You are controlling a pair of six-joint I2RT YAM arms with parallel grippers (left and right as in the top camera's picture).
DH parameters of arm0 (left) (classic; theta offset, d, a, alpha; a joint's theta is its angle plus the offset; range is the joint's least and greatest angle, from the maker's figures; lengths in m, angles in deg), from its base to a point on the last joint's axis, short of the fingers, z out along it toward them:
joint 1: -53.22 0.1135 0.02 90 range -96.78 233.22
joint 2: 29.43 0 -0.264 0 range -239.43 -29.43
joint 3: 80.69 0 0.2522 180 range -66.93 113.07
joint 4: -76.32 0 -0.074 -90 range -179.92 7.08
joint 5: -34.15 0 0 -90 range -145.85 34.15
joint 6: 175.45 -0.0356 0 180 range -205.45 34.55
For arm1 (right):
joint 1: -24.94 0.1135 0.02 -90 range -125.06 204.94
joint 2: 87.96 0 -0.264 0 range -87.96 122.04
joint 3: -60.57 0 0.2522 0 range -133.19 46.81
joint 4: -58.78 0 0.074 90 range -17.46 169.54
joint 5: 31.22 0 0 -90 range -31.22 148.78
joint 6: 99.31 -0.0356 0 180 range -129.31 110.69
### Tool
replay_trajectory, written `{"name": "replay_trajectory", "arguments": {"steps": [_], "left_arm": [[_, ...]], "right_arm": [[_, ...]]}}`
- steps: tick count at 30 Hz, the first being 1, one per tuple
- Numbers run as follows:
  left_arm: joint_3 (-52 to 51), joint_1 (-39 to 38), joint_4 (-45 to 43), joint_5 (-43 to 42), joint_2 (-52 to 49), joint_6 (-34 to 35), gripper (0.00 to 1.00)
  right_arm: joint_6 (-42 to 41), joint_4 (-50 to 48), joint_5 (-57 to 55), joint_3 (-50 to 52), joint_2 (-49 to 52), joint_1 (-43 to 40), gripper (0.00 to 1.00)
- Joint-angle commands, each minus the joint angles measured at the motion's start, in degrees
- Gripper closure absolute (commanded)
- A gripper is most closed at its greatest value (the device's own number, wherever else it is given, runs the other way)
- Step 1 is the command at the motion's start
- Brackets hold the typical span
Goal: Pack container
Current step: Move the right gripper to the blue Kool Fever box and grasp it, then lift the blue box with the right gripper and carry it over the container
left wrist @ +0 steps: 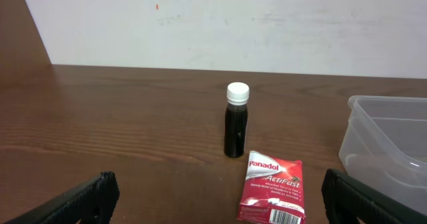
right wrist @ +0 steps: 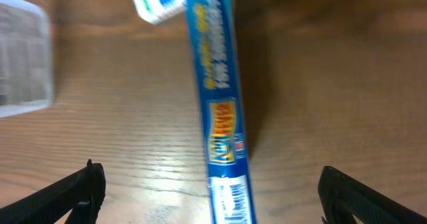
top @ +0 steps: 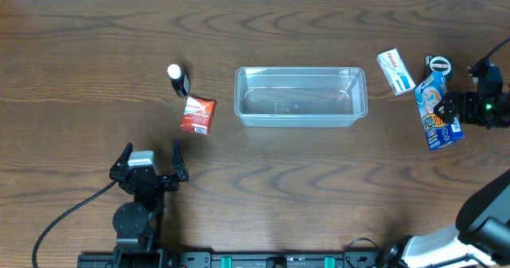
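Right gripper (right wrist: 213, 189) fully open, empty, over blue packet (top: 437, 112) near desk's right edge. I'd centre it across packet's thin sides before closing. Left gripper (top: 151, 149) fully open, empty.

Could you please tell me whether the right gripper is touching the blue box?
Apart. The right wrist view shows the blue box between the open fingers of the right gripper, with bare table on either side.
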Motion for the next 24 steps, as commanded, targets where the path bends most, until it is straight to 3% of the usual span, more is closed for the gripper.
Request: {"name": "replay_trajectory", "arguments": {"steps": [1,4,12,17,18,21,24], "left_arm": [[-1.33,0.42,1.88,0.09,0.37,-0.35,0.02],[-1.33,0.42,1.88,0.09,0.37,-0.35,0.02],[-1.33,0.42,1.88,0.09,0.37,-0.35,0.02],[-1.33,0.42,1.88,0.09,0.37,-0.35,0.02],[-1.33,0.42,1.88,0.09,0.37,-0.35,0.02],[-1.33,0.42,1.88,0.09,0.37,-0.35,0.02],[-1.33,0.42,1.88,0.09,0.37,-0.35,0.02]], "right_arm": [[-3.52,0.15,-3.82,-0.96,0.98,0.35,0.01],[-4.94,-0.13,-3.80,-0.96,0.98,0.90,0.01],[-4.57,-4.24,-3.65,0.94,1.01,3.34,0.17],[-3.76,-5.84,-2.38,2.01,1.01,3.82,0.52],[-2.75,-5.88,-2.38,2.01,1.01,3.82,0.55],[-0.72,-6.10,-2.36,2.01,1.01,3.80,0.55],[0.76,-6.45,-1.99,2.12,1.01,3.82,0.46]]}}
